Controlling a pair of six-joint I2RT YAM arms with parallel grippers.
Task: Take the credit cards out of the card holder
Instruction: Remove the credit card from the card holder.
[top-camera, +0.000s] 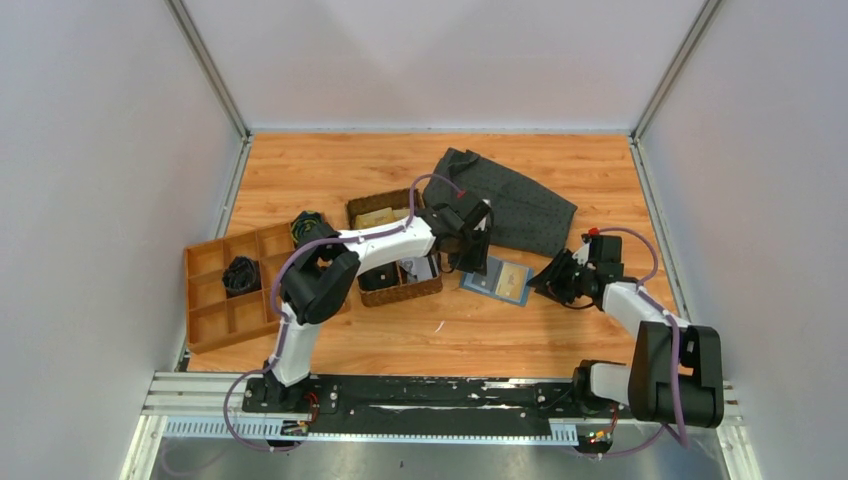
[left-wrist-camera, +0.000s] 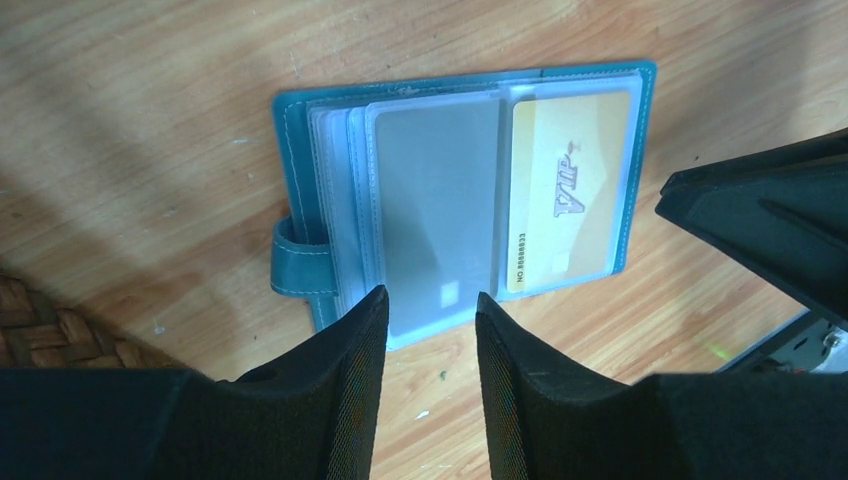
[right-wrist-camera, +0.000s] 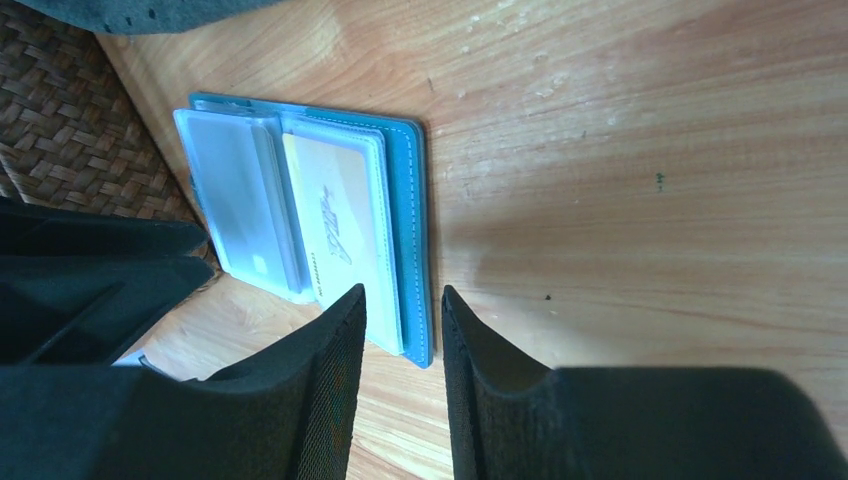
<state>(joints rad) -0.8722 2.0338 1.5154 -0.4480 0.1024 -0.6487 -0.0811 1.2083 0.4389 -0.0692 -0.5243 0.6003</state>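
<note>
The blue-teal card holder (top-camera: 497, 281) lies open on the wooden table, clear sleeves up. In the left wrist view the holder (left-wrist-camera: 292, 150) shows a pale grey card (left-wrist-camera: 435, 210) in one sleeve and a yellow VIP card (left-wrist-camera: 570, 190) in the other. My left gripper (left-wrist-camera: 428, 310) is open, its tips just above the grey card's near edge. My right gripper (right-wrist-camera: 403, 300) is open, with the holder's teal edge (right-wrist-camera: 412, 200) lying between its tips; the yellow card (right-wrist-camera: 340, 225) is beside it. From above, the left gripper (top-camera: 472, 256) and the right gripper (top-camera: 545, 280) flank the holder.
A brown woven basket (top-camera: 395, 250) holding small items sits just left of the holder. An orange divided tray (top-camera: 225, 290) with black items is at far left. A dark grey dotted cloth (top-camera: 510, 200) lies behind the holder. Walls enclose the table.
</note>
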